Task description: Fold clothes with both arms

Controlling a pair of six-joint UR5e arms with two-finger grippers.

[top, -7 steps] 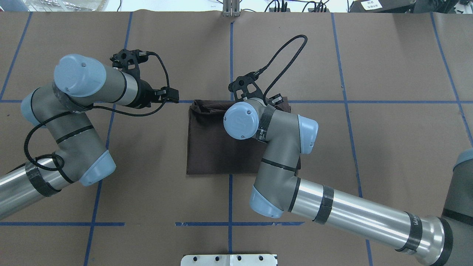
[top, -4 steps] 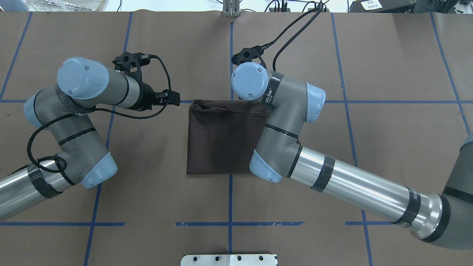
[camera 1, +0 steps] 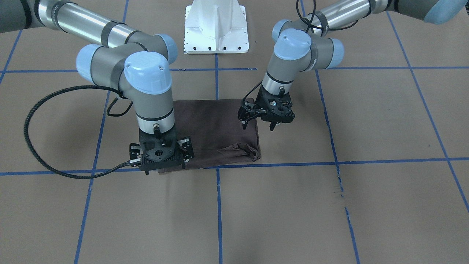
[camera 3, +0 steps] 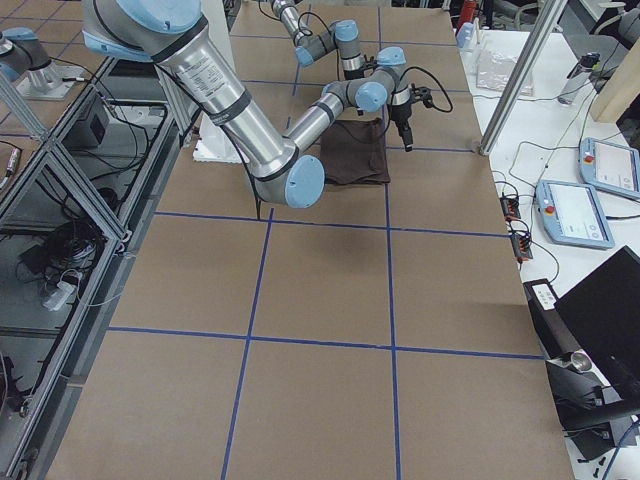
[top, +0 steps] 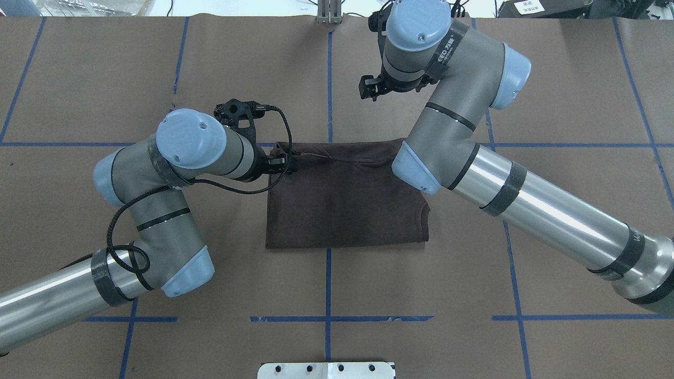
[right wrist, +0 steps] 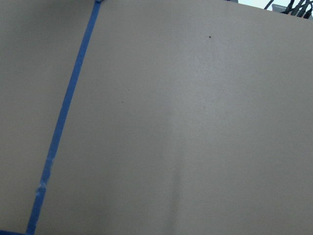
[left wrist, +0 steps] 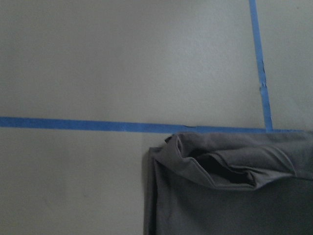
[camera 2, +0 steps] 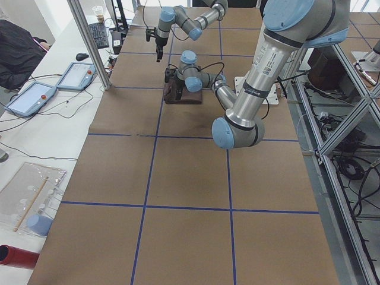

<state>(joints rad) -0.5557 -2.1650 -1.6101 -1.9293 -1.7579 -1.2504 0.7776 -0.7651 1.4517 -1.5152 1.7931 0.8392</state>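
The dark brown T-shirt (top: pixel 342 200) lies folded in a flat rectangle at the table's middle; it also shows in the front view (camera 1: pixel 216 124). One far corner is bunched, seen close in the left wrist view (left wrist: pixel 220 166). My left gripper (top: pixel 284 160) hovers open just over that far-left corner, fingers apart in the front view (camera 1: pixel 258 125). My right gripper (top: pixel 370 88) is raised beyond the shirt's far edge, apparently open and empty (camera 1: pixel 164 168). The right wrist view shows only bare paper and tape.
The white pedestal base (camera 1: pixel 216 25) stands at the robot's side of the table. Blue tape lines (top: pixel 328 79) grid the brown paper. Operators' tablets (camera 2: pixel 29 98) and a metal post (camera 2: pixel 89 41) are past the far edge.
My right arm has lifted off the shirt and swung out past its far edge. My left arm has moved right, up to the shirt's far-left corner. The shirt lies still.
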